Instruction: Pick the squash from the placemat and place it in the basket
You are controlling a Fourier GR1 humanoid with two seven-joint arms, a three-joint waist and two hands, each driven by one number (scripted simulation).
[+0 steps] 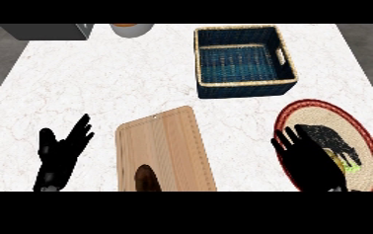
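Observation:
A round woven placemat (320, 110) with a red rim and a black animal figure lies at the right front of the counter. My right hand (310, 161) lies over its lower left part with fingers straight, open. A sliver of yellow-green squash (350, 167) peeks out at the hand's right edge; the rest is hidden. The dark blue woven basket (211, 75) with a tan rim stands behind the placemat, holding nothing. My left hand (59, 151) rests open at the lower left, fingers up.
A wooden cutting board (164, 144) lies between my hands with a brown object (148, 177) at its near end. At the back left stand a grey appliance (51, 30) and a white bowl (131, 29).

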